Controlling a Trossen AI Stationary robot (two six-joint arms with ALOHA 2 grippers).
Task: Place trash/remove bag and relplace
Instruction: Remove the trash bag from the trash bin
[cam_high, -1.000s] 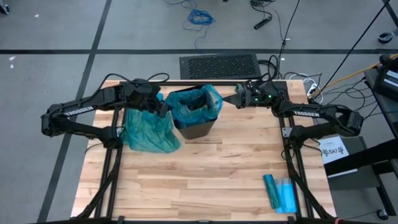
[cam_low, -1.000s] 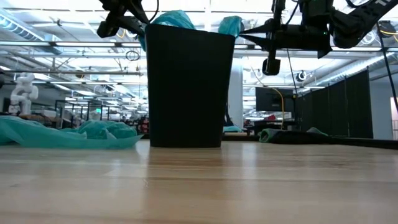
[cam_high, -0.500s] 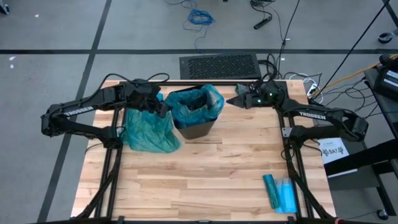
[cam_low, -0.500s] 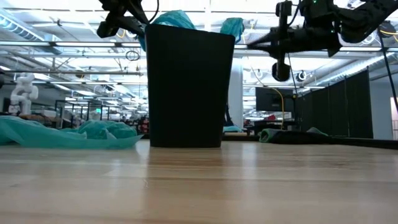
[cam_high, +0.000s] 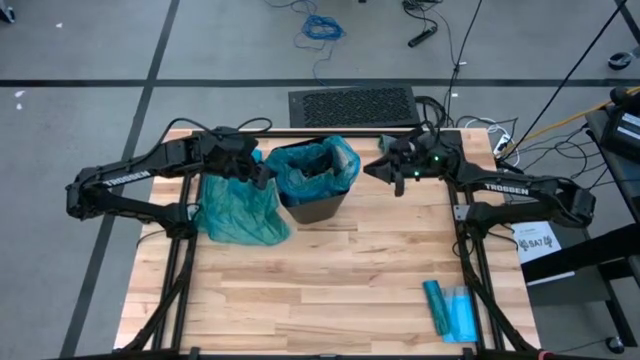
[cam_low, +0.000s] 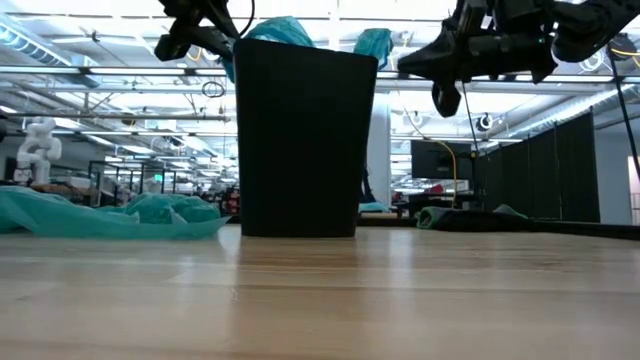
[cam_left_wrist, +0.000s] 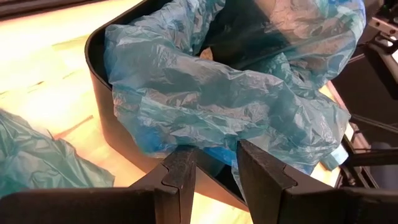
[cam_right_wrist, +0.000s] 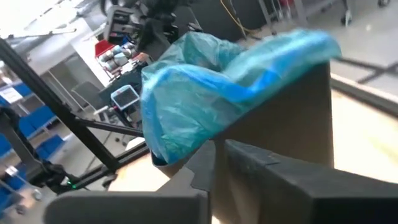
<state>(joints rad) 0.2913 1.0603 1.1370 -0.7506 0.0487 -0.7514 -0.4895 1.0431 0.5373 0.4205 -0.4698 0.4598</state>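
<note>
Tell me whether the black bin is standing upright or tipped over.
Upright. The bin stands flat on the table, its mouth up, with a blue bag bunched over the rim.
</note>
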